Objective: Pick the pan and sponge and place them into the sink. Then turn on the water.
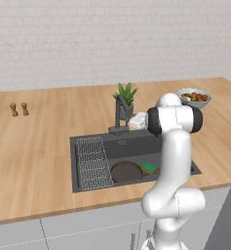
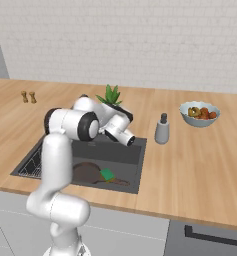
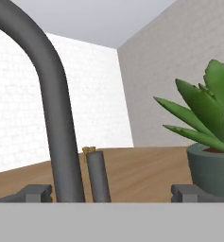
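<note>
The dark brown pan (image 1: 125, 172) lies in the sink (image 1: 136, 145), handle toward the right. The green sponge (image 1: 148, 167) rests beside it, at the pan's right edge. In the right base view the pan (image 2: 87, 172) and sponge (image 2: 107, 174) sit near the basin's front. My gripper (image 1: 131, 123) hovers over the sink's back rim, just right of the dark faucet (image 1: 120, 110). In the hand view my gripper (image 3: 111, 194) is open, its tips wide apart, with the faucet's arch (image 3: 52, 104) and its short lever (image 3: 98, 177) close ahead. No water runs from the spout.
A wire rack (image 1: 93, 163) fills the sink's left part. A potted plant (image 1: 126, 97) stands right behind the faucet, close to my hand. Further right are a soap dispenser (image 2: 162, 129) and a fruit bowl (image 2: 200, 113). Two small shakers (image 1: 18, 109) stand far left.
</note>
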